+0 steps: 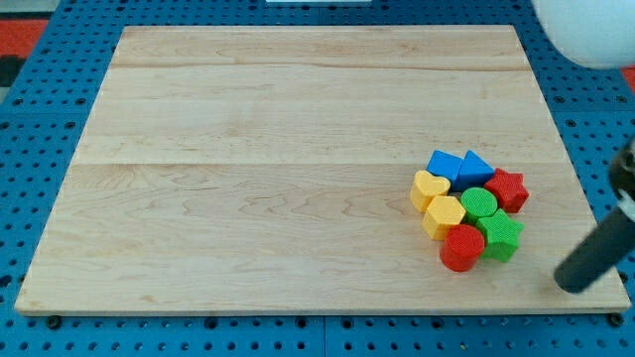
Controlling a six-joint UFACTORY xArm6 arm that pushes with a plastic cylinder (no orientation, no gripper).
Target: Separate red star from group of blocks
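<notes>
Tip [570, 285]: no jaws, nothing held; near the board's bottom-right corner, right of the cluster, apart from it. Red star [506, 189]: cluster's right edge, touching green cylinder [479, 203], probably blue triangle [475, 169]. Light, rigid, slides readily; push from its left.

Pale wooden board [248, 149] on a blue pegboard [40, 159], with a red star [507, 189], red cylinder [461, 248], two blue blocks [458, 167], yellow heart [429, 187], yellow hexagon [444, 215], and two green blocks [490, 220].
</notes>
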